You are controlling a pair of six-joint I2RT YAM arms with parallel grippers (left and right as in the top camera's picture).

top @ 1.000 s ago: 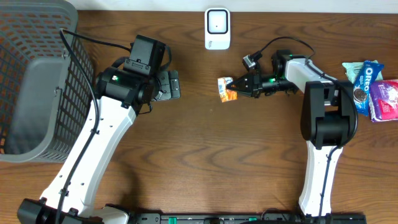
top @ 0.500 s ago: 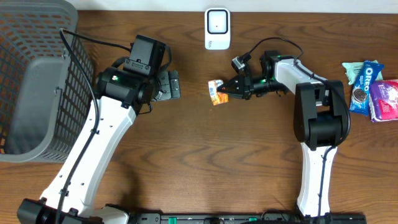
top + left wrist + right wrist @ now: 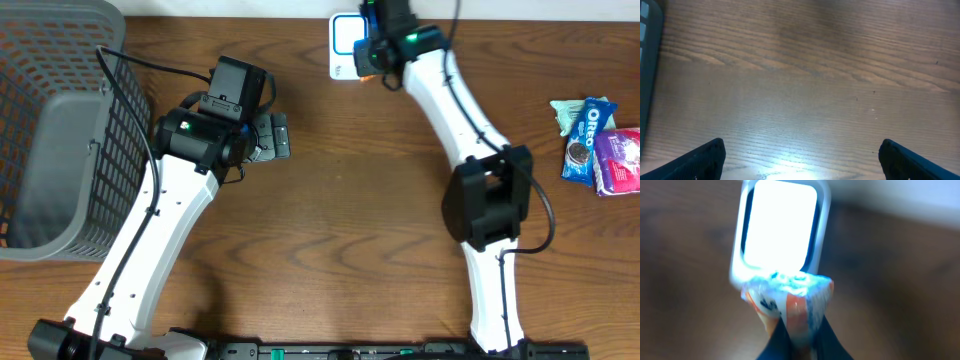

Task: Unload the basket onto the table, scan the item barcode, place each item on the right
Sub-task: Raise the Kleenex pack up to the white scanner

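Note:
My right gripper (image 3: 374, 52) hangs over the white scanner (image 3: 346, 40) at the table's back edge, shut on a small orange and white snack packet (image 3: 366, 68). In the right wrist view the packet (image 3: 790, 297) is pinched between the dark fingers (image 3: 777, 342), with its crinkled top just in front of the scanner's bright window (image 3: 780, 230). No barcode can be made out in the blur. My left gripper (image 3: 275, 135) rests left of centre, open. Its two fingertips (image 3: 700, 160) stand wide apart over bare wood, with nothing between them.
A grey wire basket (image 3: 50, 130) fills the left side, and its edge shows in the left wrist view (image 3: 647, 75). At the right edge lie an Oreo pack (image 3: 585, 125) and a purple packet (image 3: 618, 160).
My right arm has carried the packet from the middle of the table back, up over the scanner. The left arm has not moved.

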